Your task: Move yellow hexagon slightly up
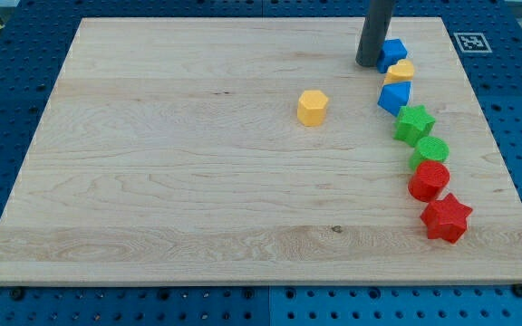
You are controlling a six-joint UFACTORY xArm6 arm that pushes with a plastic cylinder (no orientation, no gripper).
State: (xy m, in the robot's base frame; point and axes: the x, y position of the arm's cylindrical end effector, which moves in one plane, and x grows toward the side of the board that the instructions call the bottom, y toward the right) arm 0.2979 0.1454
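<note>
The yellow hexagon (pixel 313 107) stands alone on the wooden board, a little right of the middle and in the upper half. My tip (pixel 368 63) rests on the board near the view's top right, up and to the right of the hexagon and apart from it. The tip is just left of a blue block (pixel 393 52), close to it or touching it.
A curved column of blocks runs down the right side: the blue block, a yellow block (pixel 400 71), a blue block (pixel 394 96), a green star (pixel 414 122), a green round block (pixel 430 150), a red round block (pixel 429 180), a red star (pixel 447 217). The board's right edge (pixel 506 172) lies beyond them.
</note>
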